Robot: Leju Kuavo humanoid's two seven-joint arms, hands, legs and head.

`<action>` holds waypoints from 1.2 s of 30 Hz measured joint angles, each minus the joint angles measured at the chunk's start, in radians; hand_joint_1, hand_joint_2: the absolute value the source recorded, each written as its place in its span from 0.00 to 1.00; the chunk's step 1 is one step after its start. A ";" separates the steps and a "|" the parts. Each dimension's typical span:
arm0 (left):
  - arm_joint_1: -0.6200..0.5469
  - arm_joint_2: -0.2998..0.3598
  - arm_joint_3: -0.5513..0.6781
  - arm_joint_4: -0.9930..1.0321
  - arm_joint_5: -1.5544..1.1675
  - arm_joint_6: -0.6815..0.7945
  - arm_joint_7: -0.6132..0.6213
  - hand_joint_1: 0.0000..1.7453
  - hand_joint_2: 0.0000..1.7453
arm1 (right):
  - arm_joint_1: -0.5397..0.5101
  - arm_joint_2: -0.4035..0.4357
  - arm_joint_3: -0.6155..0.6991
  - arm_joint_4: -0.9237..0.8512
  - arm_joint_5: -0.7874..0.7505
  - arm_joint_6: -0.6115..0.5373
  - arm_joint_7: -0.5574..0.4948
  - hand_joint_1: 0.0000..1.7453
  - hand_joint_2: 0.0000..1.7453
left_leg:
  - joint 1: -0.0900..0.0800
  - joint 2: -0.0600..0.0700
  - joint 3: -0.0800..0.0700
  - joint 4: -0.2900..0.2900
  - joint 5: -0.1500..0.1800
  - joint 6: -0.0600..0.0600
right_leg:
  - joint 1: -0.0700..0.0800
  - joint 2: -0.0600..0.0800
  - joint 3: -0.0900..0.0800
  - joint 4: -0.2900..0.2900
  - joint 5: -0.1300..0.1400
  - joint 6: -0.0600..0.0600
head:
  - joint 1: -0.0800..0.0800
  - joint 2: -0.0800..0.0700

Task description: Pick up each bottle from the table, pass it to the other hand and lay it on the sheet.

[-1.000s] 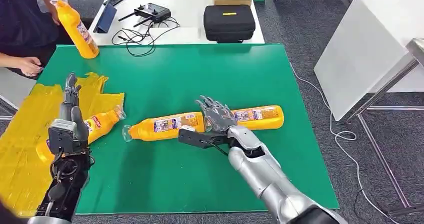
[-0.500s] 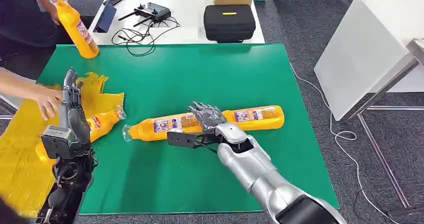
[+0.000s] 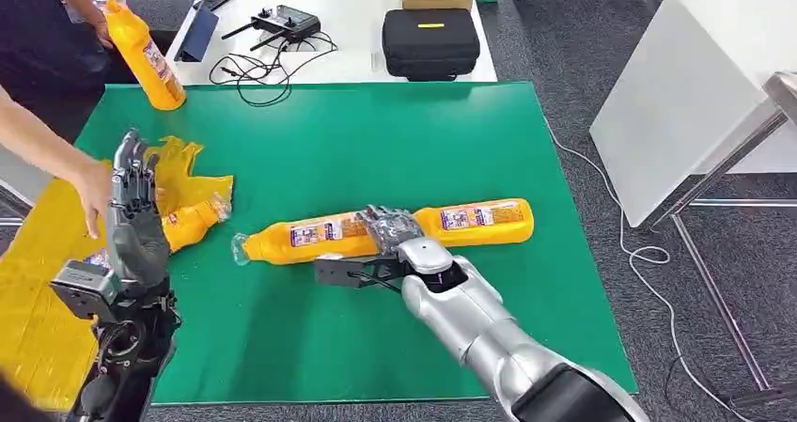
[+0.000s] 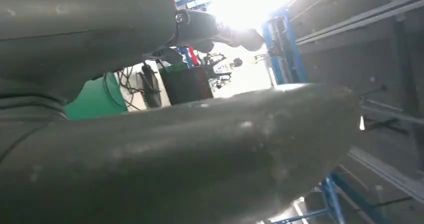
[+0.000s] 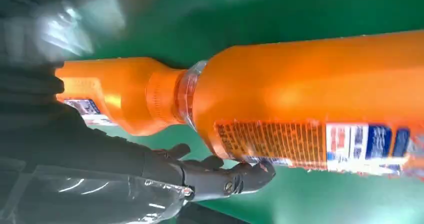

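Two orange bottles lie end to end on the green table: the left bottle and the right bottle. My right hand lies over where they meet, fingers spread against the left bottle and not closed round it. A third bottle lies on the yellow sheet, partly behind my left hand. That hand is raised with straight fingers and holds nothing. A fourth bottle stands upright at the far left corner.
A person's hand reaches over the sheet beside my left hand. Behind the green table is a white table with a black case, a controller and cables. Another white table stands to the right.
My right hand slid left and lowered onto the join of the two bottles. My left hand shifted slightly. The person's hand came in over the sheet toward the bottle there.
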 measured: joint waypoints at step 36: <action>0.112 -0.025 0.004 -0.133 -0.003 -0.030 0.000 0.00 0.00 | 0.009 -0.017 0.021 0.029 0.049 -0.117 0.082 0.00 1.00 | 0.000 0.000 0.001 0.000 0.000 0.000 | 0.000 0.000 0.000 0.000 0.000 0.000 | 0.000 0.000</action>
